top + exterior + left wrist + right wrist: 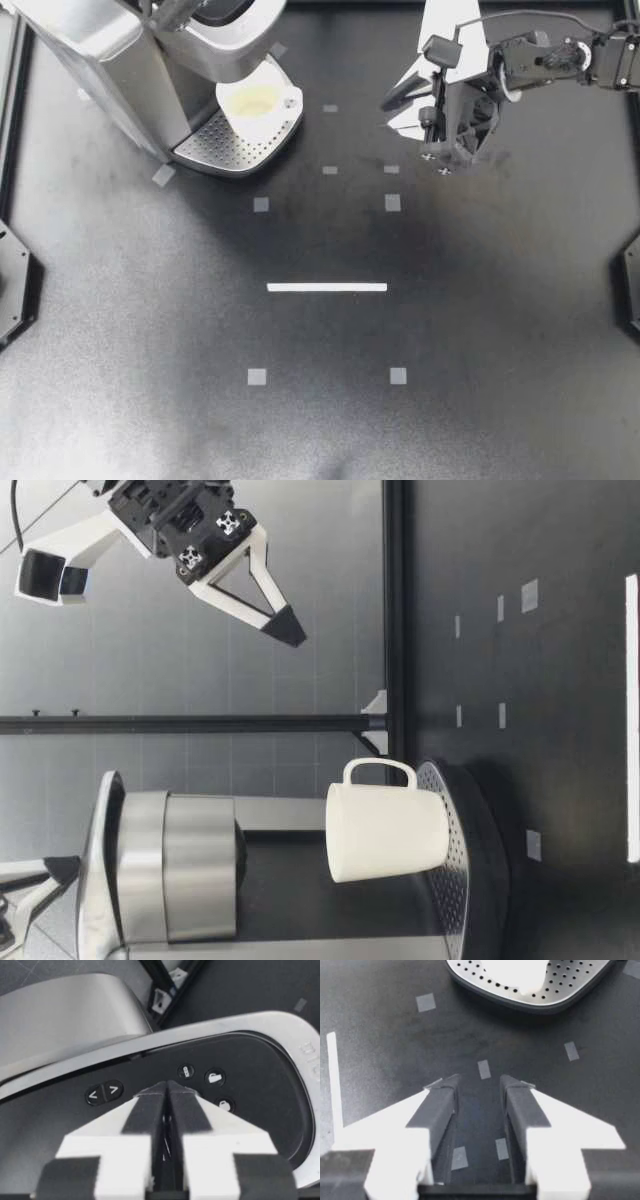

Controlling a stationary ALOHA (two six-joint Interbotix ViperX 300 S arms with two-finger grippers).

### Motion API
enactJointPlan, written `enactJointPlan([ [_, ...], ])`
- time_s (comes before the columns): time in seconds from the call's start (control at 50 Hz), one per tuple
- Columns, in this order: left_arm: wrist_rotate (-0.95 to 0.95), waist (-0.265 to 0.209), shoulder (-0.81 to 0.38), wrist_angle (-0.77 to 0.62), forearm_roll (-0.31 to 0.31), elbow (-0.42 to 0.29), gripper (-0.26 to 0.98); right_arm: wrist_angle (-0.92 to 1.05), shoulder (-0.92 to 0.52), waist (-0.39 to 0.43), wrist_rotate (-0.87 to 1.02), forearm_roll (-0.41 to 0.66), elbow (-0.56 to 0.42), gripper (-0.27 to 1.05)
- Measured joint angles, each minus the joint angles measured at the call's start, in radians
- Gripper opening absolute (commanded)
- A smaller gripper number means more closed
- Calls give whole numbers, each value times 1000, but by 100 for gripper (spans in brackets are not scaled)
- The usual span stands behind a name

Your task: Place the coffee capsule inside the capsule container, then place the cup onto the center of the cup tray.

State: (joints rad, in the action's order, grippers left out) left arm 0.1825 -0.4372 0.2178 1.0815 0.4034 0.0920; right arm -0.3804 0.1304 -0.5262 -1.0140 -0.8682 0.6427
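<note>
At the upper left of the top view: coffee machine (110, 70), silver body, set at an angle on the black table (500, 350). Left gripper (167, 1087), seen in the left wrist view and at the low view's lower left edge: fingers pressed together with nothing between them, tips over the machine's black control panel (250, 1090), near its arrow buttons (105, 1092); contact with the panel cannot be told. Cup (255, 105), white, upright, handle toward the right of the frame, standing on the cup tray (215, 150), a perforated metal plate at the machine's foot, beneath the overhanging brew head; the low view shows the cup (385, 830) resting flat on the tray (450, 880). Middle of the top view: small grey tape squares (261, 204) scattered across the table, and one white strip (327, 287) lying crosswise between them. Upper right of the top view: right gripper (390, 112), arm entering from the right edge, fingers pointing toward the cup but well apart from it. Right wrist view: right gripper (477, 1085) with fingers parted and empty, bare table and tape squares between them, tray (560, 985) ahead. Low view: right gripper (280, 628) raised well above the table.
</note>
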Motion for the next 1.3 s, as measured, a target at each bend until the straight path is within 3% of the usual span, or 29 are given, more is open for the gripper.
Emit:
enactJointPlan([
  [0.26, -3, -2, 5, -6, -2, 5, 7, 0, 0, -2, 0, 0, 0, 39],
  [0.5, -34, -20, 0, -9, -3, -57, 7, 23, 0, 20, 0, -2, 0, 39],
  [0.84, -31, 46, -31, -3, -9, -78, 7, 48, 0, 20, 0, -2, 0, 39],
  [1.3, -28, 49, -49, -2, -14, -61, 7, 54, -5, 20, -3, 2, 0, 39],
])
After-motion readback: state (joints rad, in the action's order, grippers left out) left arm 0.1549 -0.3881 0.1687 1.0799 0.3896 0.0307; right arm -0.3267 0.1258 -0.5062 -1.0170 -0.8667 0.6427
